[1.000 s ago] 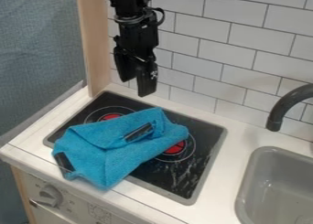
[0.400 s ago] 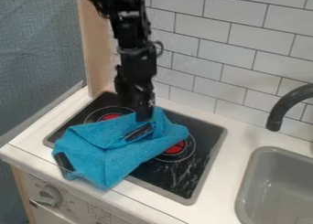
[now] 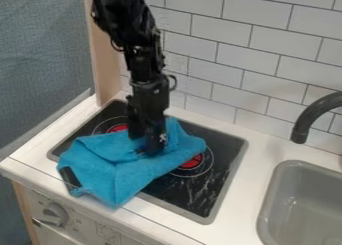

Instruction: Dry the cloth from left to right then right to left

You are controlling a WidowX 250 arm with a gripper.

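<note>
Gripper (image 3: 146, 145) down at the blue cloth (image 3: 110, 171), jaws parted, gap looks modest; can't tell if any fabric is caught between them. Cloth bunched under and around the tips, mostly running camera-left and nearer the camera, lying over the black stovetop (image 3: 175, 190). Sink (image 3: 294, 201) well apart, camera-right of jaws

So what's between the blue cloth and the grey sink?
In the camera view: the cooktop's black glass with part of a red burner, its grey rim, then white countertop.
</note>
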